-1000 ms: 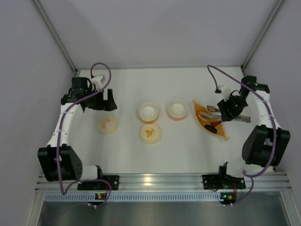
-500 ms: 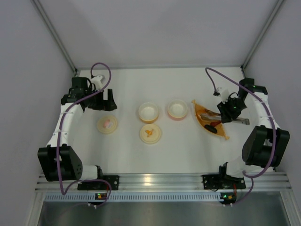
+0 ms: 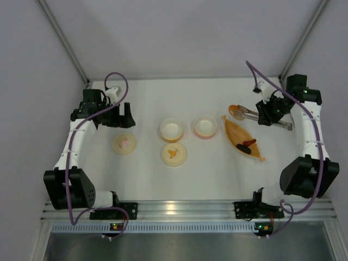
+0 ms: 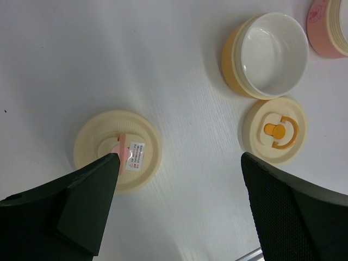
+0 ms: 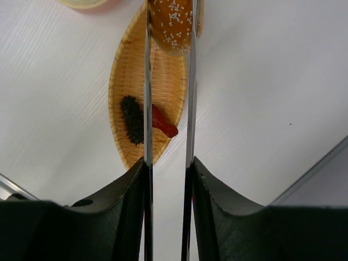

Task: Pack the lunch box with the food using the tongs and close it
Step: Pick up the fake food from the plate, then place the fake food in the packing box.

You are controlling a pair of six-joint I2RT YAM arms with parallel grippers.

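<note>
Right gripper: clamped on tongs; tongs pinch sesame bun, raised by woven tray's far tip; hold your squeeze even, carry level to yellow bowl; left gripper: wide open, empty.

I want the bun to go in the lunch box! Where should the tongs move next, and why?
Probably swing the right end effector left, so the tongs carry the sesame bun over the yellow bowl. The bun is pinched between the tong tips. From above, it sits just past the far tip of the orange tray. That bowl is open.
</note>
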